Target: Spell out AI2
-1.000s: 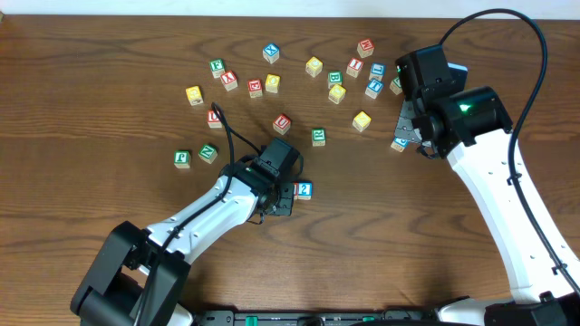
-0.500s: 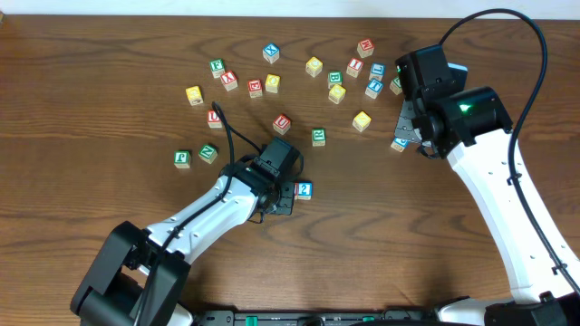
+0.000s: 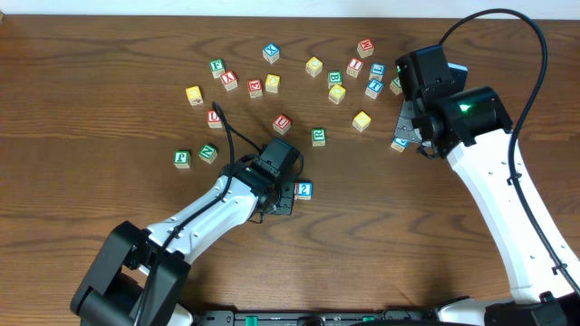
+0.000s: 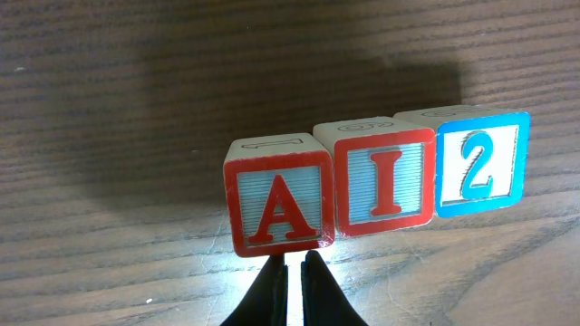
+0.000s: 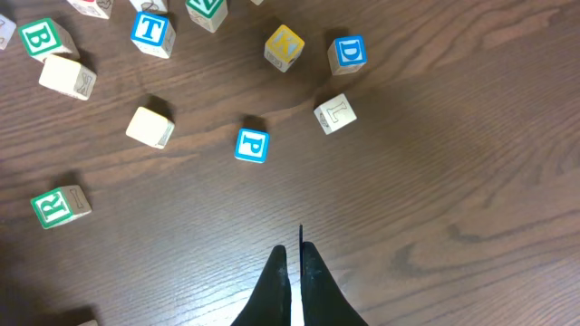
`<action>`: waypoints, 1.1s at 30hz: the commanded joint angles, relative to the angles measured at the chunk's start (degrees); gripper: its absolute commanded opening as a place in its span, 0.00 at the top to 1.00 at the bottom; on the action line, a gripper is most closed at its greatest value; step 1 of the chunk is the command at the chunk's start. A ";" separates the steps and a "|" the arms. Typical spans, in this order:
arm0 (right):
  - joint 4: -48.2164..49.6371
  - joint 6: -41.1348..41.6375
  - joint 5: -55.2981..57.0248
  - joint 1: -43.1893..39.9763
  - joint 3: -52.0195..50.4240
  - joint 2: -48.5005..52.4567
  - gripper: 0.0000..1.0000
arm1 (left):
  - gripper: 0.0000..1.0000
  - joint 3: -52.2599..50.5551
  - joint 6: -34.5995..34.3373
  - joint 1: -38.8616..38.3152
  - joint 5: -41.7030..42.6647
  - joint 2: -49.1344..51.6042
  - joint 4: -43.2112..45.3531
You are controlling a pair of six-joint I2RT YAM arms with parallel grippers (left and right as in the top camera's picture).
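Obs., left wrist view: the three cubes stand in one row on the bench, reading left to right: the "A" cube (red), the "I" cube (red) and the "2" cube (blue). The "A" cube and "I" cube touch side to side, and the "I" cube and "2" cube touch likewise. The row slants slightly, with its right end farther from the camera.

We note the left gripper has its fingers pressed together with nothing between them. Its tips sit just at the near lower edge of the "A" cube (contact we cannot tell).

From overhead, only the "2" cube shows. It sits just right of the left arm's head, which hides the other two. The row is near the bench's middle, well apart from the scattered cubes farther back.

The right gripper is also pressed together and empty. It hangs over bare wood at the right, with a blue "P" cube and a pale "L" cube beyond its tips.
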 commanded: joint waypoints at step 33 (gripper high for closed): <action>-0.13 -0.72 0.24 -0.39 0.81 0.55 0.99 | 0.93 -0.55 1.01 -0.13 -0.72 0.72 0.68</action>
